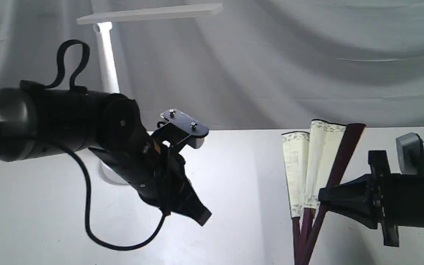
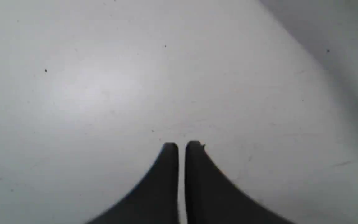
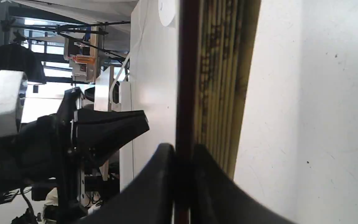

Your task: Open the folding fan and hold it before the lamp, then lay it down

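The folding fan (image 1: pixel 318 162) stands nearly upright at the right, only slightly spread, showing a few cream pleats and dark maroon ribs. My right gripper (image 1: pixel 323 201) is shut on its outer maroon guard (image 3: pixel 186 77), with the pleats (image 3: pixel 222 77) edge-on beside it. My left gripper (image 1: pixel 201 217) hangs over the bare table, well left of the fan. Its fingers (image 2: pixel 170 155) are shut with nothing between them. The white lamp (image 1: pixel 107 59) stands at the back left with its flat head (image 1: pixel 149 14) overhead. The left arm hides most of its base.
A white table (image 1: pixel 234 191) runs under both arms, with a draped grey cloth (image 1: pixel 307 55) behind it. A black cable (image 1: pixel 87 206) loops down from the left arm. In the right wrist view the left gripper (image 3: pixel 110 127) shows, and behind it shelving beyond the table.
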Available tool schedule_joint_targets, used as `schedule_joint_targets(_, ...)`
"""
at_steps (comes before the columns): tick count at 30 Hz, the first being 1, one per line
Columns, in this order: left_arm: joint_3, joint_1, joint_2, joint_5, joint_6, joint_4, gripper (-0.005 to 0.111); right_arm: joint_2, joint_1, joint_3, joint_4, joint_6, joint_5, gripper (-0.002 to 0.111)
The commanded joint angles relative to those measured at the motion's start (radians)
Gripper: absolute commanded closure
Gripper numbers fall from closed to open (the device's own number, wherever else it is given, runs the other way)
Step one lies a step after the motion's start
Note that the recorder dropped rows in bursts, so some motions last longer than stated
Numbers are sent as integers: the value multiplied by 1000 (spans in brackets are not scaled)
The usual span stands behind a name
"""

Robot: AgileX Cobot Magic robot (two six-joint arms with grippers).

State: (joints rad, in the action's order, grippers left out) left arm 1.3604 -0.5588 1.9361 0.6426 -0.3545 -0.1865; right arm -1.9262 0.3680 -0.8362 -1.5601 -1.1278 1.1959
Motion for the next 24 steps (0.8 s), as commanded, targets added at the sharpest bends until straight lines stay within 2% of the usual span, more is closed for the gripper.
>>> schedule_joint_targets(1, -120, 1, -68, -215, -117, -120, 107, 13, 0, 1, -3, -16, 25, 108)
schedule_joint_targets(4, -221, 1, -97, -412, -221, -288, 107, 13, 0, 1, -5, -16, 25, 108)
schedule_joint_targets(7, -288, 1, -98, -545, -241, -385, 107, 13, 0, 1, -5, -24, 25, 108)
schedule_joint_targets(14, -343, 1, -98, -697, -237, -412, 107, 13, 0, 1, -2, -50, 25, 108)
schedule_joint_targets(17, -345, 1, -93, -714, -221, -412, 107, 13, 0, 1, -2, -55, 25, 108)
schedule_joint_targets(21, -345, 1, -87, -636, -58, -412, 107, 13, 0, 1, -2, -55, 25, 108)
schedule_joint_targets(24, -345, 1, -85, -643, -45, -412, 106, 13, 0, 1, -4, -55, 25, 108)
